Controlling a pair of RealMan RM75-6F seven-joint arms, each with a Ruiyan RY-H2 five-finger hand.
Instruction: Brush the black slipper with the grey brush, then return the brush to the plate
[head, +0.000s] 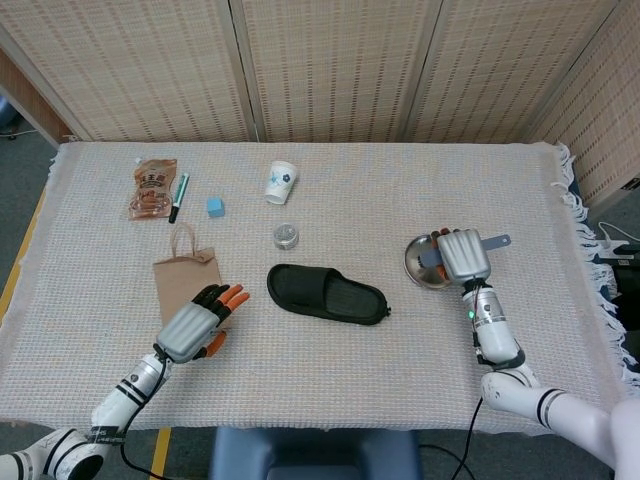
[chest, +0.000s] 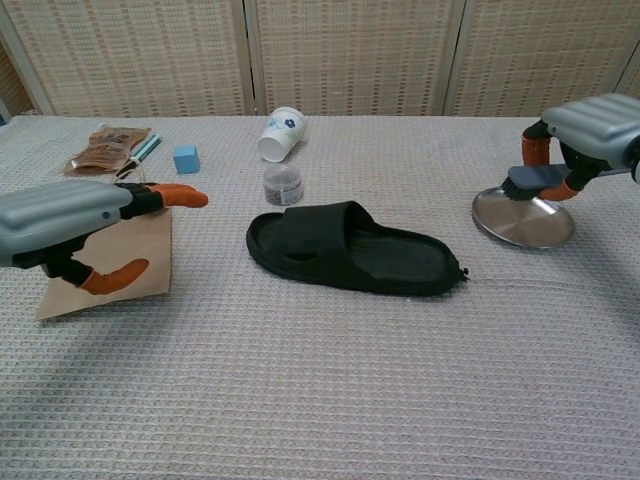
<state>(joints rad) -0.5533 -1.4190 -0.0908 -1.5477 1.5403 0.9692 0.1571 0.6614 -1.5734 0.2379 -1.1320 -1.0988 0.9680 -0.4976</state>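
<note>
The black slipper (head: 326, 293) (chest: 352, 249) lies flat mid-table, toe end to the left. My right hand (head: 462, 255) (chest: 592, 127) grips the grey brush (chest: 533, 181) (head: 432, 257) and holds it a little above the metal plate (chest: 524, 222) (head: 416, 271), its handle (head: 496, 241) sticking out to the right. My left hand (head: 193, 327) (chest: 72, 212) hovers open over the brown paper bag (head: 179, 283) (chest: 120, 255), left of the slipper, its orange-tipped fingers (chest: 180, 197) stretched toward the slipper.
Behind the slipper stand a small round tin (head: 286, 237) and a tipped paper cup (head: 281, 183). A blue cube (head: 215, 206), a pen (head: 178, 197) and a snack packet (head: 152, 187) lie at the back left. The cloth's fringe (head: 577, 200) marks the right edge.
</note>
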